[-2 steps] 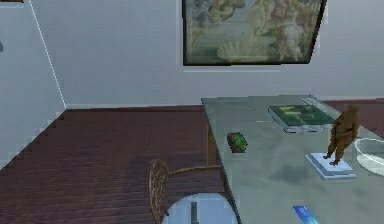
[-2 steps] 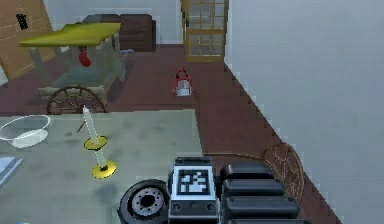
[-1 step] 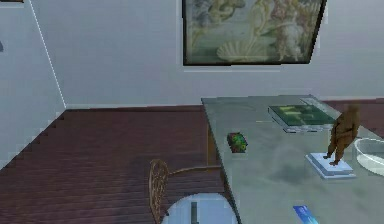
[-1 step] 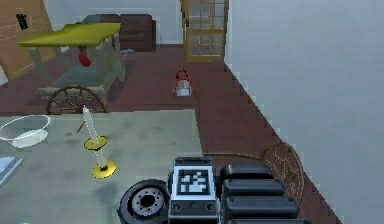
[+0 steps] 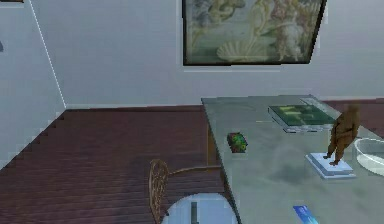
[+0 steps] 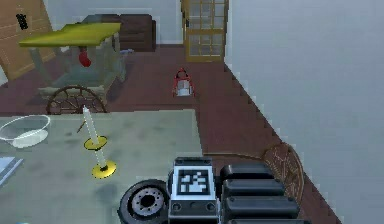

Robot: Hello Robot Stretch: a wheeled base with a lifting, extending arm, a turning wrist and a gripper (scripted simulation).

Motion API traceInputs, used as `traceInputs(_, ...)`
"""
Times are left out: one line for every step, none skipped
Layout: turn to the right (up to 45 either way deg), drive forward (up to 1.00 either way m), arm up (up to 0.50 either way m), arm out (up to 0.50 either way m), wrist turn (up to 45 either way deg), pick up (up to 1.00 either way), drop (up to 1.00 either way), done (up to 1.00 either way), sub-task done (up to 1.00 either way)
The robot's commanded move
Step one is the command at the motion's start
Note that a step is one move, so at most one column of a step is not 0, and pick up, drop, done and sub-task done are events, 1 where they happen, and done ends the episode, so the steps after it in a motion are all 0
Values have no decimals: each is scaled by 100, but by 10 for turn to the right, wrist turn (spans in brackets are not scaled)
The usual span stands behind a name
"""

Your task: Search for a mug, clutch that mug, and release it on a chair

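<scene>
A wicker-backed chair (image 5: 160,186) with a pale seat stands at the left side of a long grey table (image 5: 262,150) in the forward view. Another chair's curved back (image 6: 286,165) is at the arm side view's right, beside the table (image 6: 150,135). The arm's dark blocks and a white marked square (image 6: 196,182) rise from the bottom edge over the tabletop. Left of them is the gripper's (image 6: 145,203) dark round body. Its far end is not clear, so I cannot tell whether it holds anything.
The table bears a green book (image 5: 300,115), a small green thing (image 5: 238,141), a brown statue (image 5: 344,135), a glass bowl (image 6: 24,130) and a white candle (image 6: 90,128) on a yellow holder. Beyond it are a yellow-roofed cart (image 6: 80,60), a red lantern (image 6: 182,84) and a wooden door (image 6: 205,28).
</scene>
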Motion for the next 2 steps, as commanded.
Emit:
traceInputs(450,0,0,0,0,0,0,0,0)
traceInputs(450,0,0,0,0,0,0,0,0)
